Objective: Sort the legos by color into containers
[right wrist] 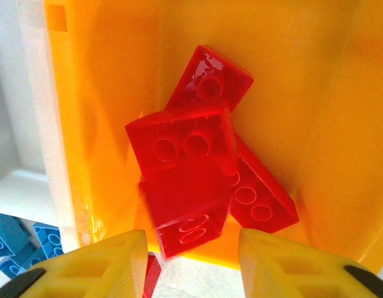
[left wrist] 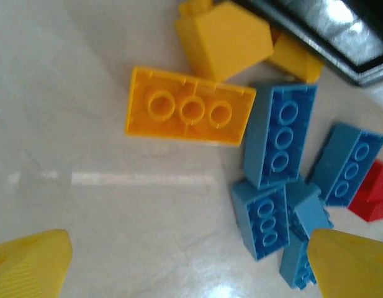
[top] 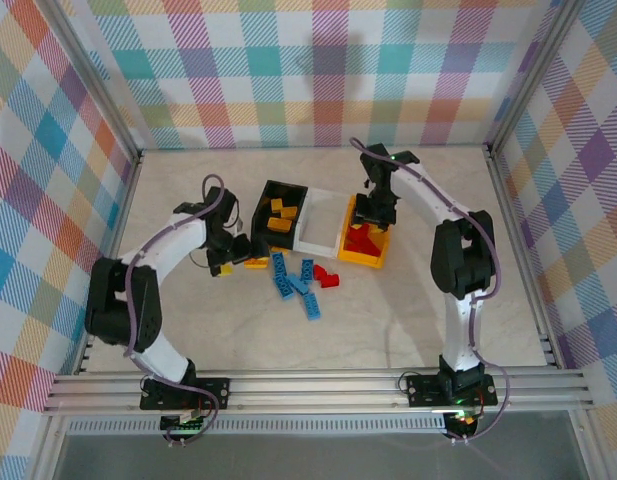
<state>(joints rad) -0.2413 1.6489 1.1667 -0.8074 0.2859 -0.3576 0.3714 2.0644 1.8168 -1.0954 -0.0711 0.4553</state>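
Black, white and yellow-orange: from above, three rectangular plastic bins stand in a row, the black bin [top: 283, 190], the white bin [top: 321, 240] and the yellow-orange bin [top: 345, 238].

Left wrist: the left gripper [left wrist: 191, 267] has its fingers wide apart above at least three yellow bricks [left wrist: 188, 112] and five blue studded bricks [left wrist: 281, 136] on the table [left wrist: 73, 124].

Right wrist: the right gripper [right wrist: 191, 261] has its fingers apart over red studded bricks [right wrist: 182, 146], the nearest still dropping into the yellow-orange bin.

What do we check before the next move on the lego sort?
1. Left fingers open, empty: ok.
2. Yellow brick in view ahead of them: ok.
3. Blue bricks clear of it: not ok, one lies right beside its end.
4. Red bricks inside yellow bin: not ok, not all are in yet.
5. Right fingers free of nearest red brick: ok, it is dropping.
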